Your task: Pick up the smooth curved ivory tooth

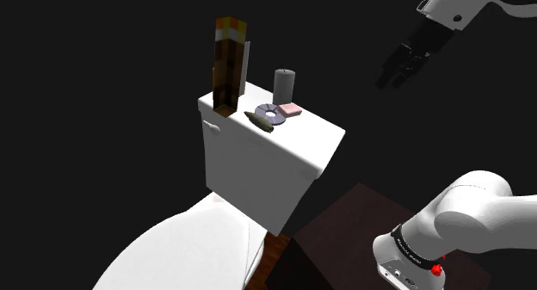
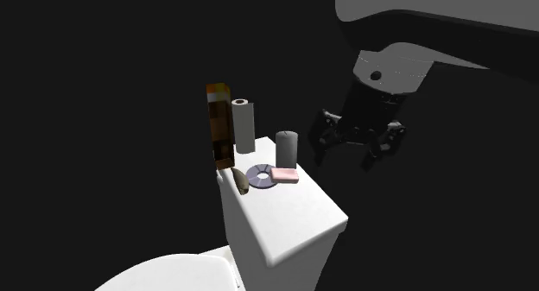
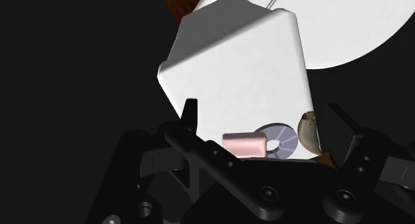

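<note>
Olive-brown tooth (image 1: 258, 121) lies on the toilet tank lid (image 1: 301, 142) at its bowl-side edge, long axis along that edge, just beside the disc (image 1: 269, 114). Our hand (image 1: 394, 77) hangs released, empty, well apart off the lid's opposite edge; disc and pink block (image 1: 290, 110) sit between. We count one each: tooth, disc, pink block, grey cylinder (image 1: 285, 82), brown block (image 1: 228, 69), paper roll (image 2: 244, 125).

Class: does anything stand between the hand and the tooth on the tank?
Only low things: the pink block and the disc lie on the lid between the hand and the tooth. Nothing covers the tooth from above.
</note>
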`<state>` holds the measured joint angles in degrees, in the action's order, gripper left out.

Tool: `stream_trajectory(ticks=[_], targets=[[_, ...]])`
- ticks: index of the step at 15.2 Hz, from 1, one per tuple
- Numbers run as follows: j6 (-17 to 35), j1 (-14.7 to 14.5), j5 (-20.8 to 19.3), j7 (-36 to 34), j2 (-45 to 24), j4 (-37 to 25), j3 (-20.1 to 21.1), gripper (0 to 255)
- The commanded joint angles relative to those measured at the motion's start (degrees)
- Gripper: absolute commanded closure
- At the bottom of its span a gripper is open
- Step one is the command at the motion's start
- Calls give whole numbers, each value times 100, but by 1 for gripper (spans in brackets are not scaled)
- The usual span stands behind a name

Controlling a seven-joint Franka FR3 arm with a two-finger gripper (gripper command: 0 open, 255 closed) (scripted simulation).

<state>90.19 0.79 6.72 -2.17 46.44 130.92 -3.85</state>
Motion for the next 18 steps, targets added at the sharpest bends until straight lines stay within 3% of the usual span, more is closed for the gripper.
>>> stream_trajectory(ticks=[1, 9, 18], targets=[[0, 0, 0, 0, 0, 0, 0, 0], [1077, -330, 124, 64, -1359, -183, 441, 0], [1992, -623, 56, 56, -3093, -882, 915, 0]])
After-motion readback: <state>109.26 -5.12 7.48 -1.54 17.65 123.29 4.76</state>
